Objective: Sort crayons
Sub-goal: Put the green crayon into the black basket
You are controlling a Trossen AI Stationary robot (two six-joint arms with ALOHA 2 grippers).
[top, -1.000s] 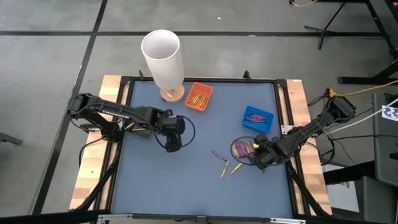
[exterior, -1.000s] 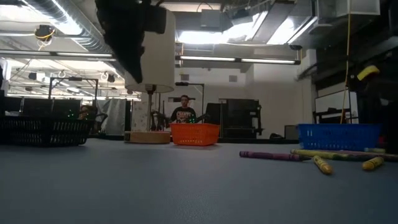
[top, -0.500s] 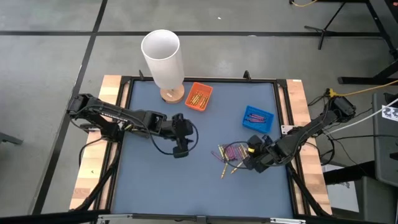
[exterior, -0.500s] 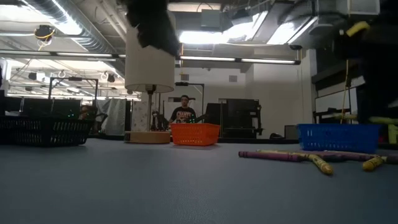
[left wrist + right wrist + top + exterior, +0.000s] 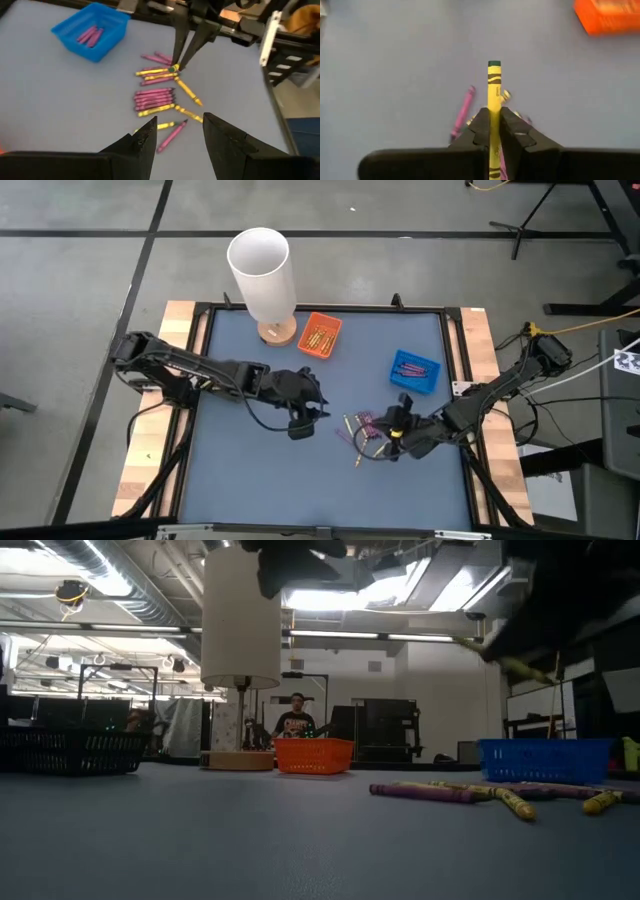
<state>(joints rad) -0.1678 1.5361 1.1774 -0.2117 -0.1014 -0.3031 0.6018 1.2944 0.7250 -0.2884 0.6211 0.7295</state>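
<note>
The sort is partly done. In the high view, the orange tray (image 5: 320,335) in the upper middle of the frame holds a batch of yellow crayons, and the blue tray (image 5: 414,371), right of centre, holds several purple crayons (image 5: 90,35), which the left wrist view also shows lying in its bottom.

A good share is left. A loose pile of crayons (image 5: 157,95) lies on the blue-grey table (image 5: 250,470), just below and left of the blue tray in the high view. The left wrist view shows roughly a dozen there, purple ones bunched side by side with yellow ones mixed in and a few strays at the edge. The low view shows some of them flat on the mat at the right of the frame.

The right gripper (image 5: 492,117) is over that pile with its fingers clamped on 1 yellow crayon (image 5: 493,92), which sticks out ahead of the fingertips and is lifted clear of the table. By colour, it probably belongs in the orange tray.

The left gripper (image 5: 177,132) hangs near the middle of the table, left of the pile, fingers apart and holding nothing; it faces the pile.

A white lamp (image 5: 262,275) stands at the upper left of the table beside the orange tray.
</note>
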